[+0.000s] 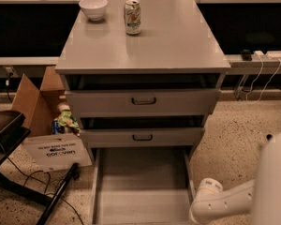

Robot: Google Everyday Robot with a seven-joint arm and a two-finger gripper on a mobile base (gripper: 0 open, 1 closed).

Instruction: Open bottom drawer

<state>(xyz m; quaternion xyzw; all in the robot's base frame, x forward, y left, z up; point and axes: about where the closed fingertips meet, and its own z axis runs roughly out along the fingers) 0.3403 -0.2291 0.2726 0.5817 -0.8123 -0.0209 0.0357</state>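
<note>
The bottom drawer (141,184) of the grey cabinet is pulled far out toward me. Its plain shallow grey tray lies open above the floor and looks empty. Its front and handle are cut off by the bottom edge of the camera view. My white arm (225,201) reaches in from the lower right, with a rounded joint (207,196) just right of the tray's right wall. My gripper is out of view below the frame.
The two upper drawers (143,101) (142,137) stand slightly ajar. A white bowl (93,7) and a can (132,17) sit on the cabinet top (178,41). A cardboard box (35,102), a sign (54,150), a black stand (9,139) and cables are on the left.
</note>
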